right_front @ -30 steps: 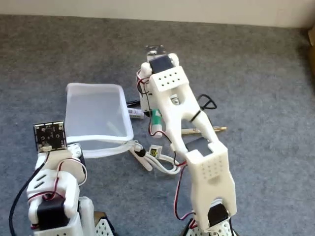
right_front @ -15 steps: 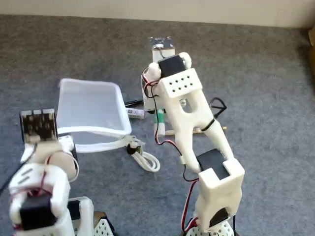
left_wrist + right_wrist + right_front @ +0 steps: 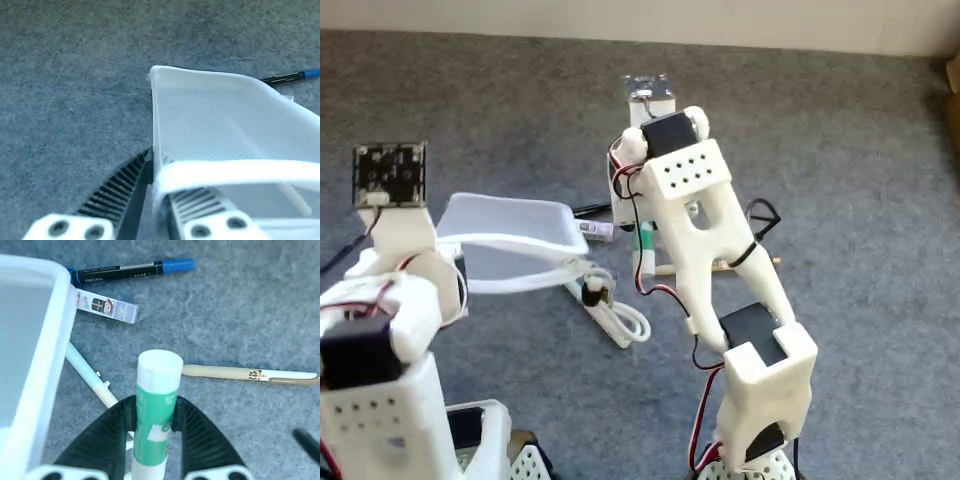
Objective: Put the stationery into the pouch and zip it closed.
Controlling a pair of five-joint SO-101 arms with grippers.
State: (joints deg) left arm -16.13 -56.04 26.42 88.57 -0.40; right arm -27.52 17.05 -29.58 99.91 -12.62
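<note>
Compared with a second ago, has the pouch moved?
Yes. The pouch, gripped at its open rim by the left claw, has had that rim drawn up the picture, toward the black marker, which lies where it did.

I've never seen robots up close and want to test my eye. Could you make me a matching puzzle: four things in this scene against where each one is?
Things:
1. green-and-white glue stick
2. black marker with blue cap
3. translucent white mesh pouch
4. beige pen

Places:
A. rim pinched in the left tool
B. lying beside the small white printed box
C. clamped in the right tool
D. lying on the grey carpet, away from that box

Pairs: 1-C, 2-B, 3-A, 4-D
</note>
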